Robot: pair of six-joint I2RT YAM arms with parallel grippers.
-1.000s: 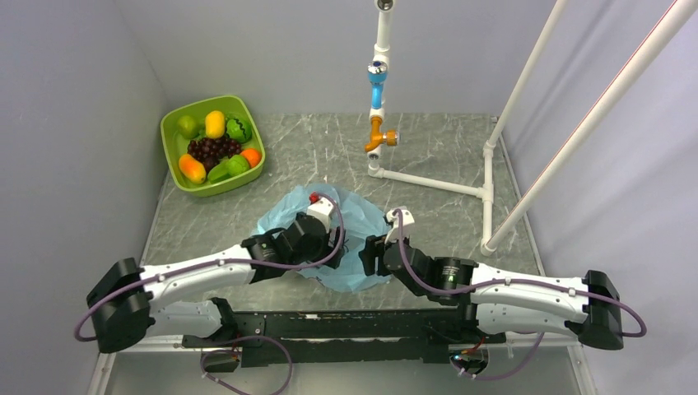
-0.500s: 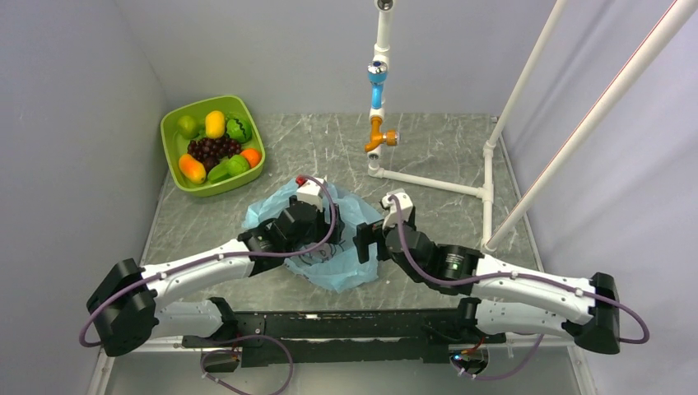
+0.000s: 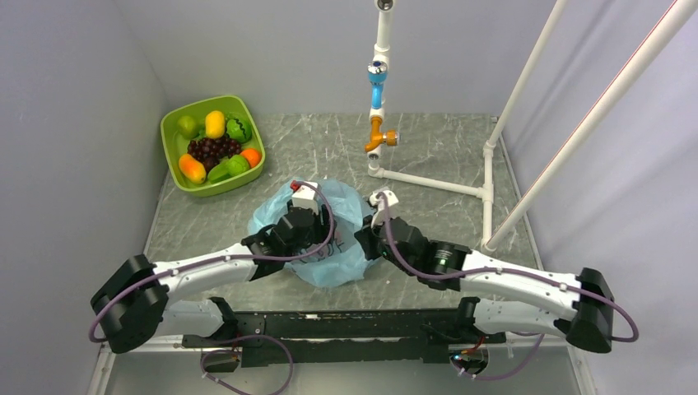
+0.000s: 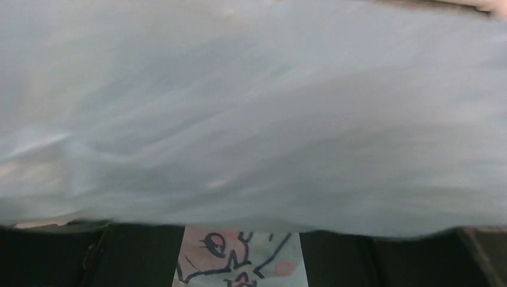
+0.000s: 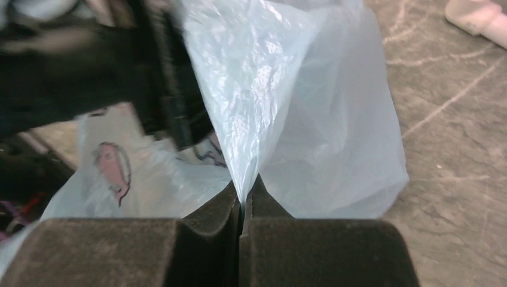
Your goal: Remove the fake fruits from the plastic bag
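Observation:
The plastic bag (image 3: 333, 262), pale blue with dark print, lies bunched at the table's middle between both arms. My right gripper (image 5: 242, 194) is shut on a raised fold of the bag (image 5: 281, 101) at its right side (image 3: 367, 239). My left gripper (image 3: 303, 225) is pushed into the bag from the left. Its film (image 4: 251, 107) fills the left wrist view, and the fingers (image 4: 137, 257) stand apart over the printed face (image 4: 239, 257). No fruit shows in the bag. Several fake fruits (image 3: 215, 123) lie in the tub at the far left.
A lime-green square tub (image 3: 170, 125) stands at the far left with a dark grape bunch (image 3: 212, 148) among the fruits. A white pipe frame (image 3: 428, 181) with a blue and orange fitting (image 3: 377, 107) rises at the back right. Grey walls close both sides.
Both grippers have moved farther from the arm bases and closer together over the bag. The right gripper shut on a fold of the bag. The bag has bunched up.

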